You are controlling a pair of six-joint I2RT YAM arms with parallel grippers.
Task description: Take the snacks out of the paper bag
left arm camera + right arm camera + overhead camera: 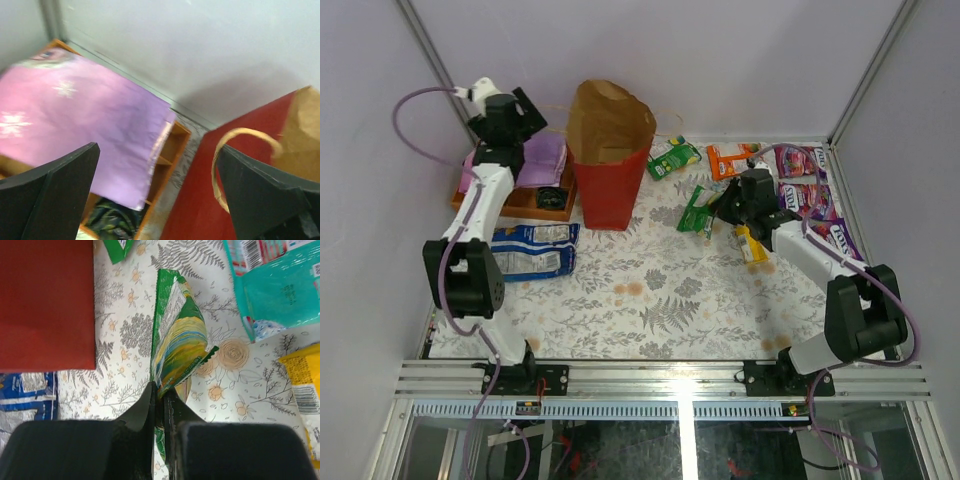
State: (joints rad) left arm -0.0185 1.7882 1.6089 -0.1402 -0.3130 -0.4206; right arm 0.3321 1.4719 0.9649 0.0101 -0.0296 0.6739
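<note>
We are hovering our left gripper (157,150), jaws spread wide, over the purple cloth (75,115) beside the upright paper bag (610,190). Right of it, our right gripper (160,395) is pinching a green packet (180,340), with other snacks (805,195) lying around on the table (650,300).

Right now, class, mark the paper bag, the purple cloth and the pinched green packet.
paper bag (611,190): top view, red front.
purple cloth (85,120): left wrist view, middle.
green packet (182,340): right wrist view, printed face.

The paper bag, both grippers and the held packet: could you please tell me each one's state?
paper bag: upright, top open.
left gripper: open, empty.
right gripper: shut on the green packet.
green packet: pinched at its end.
</note>
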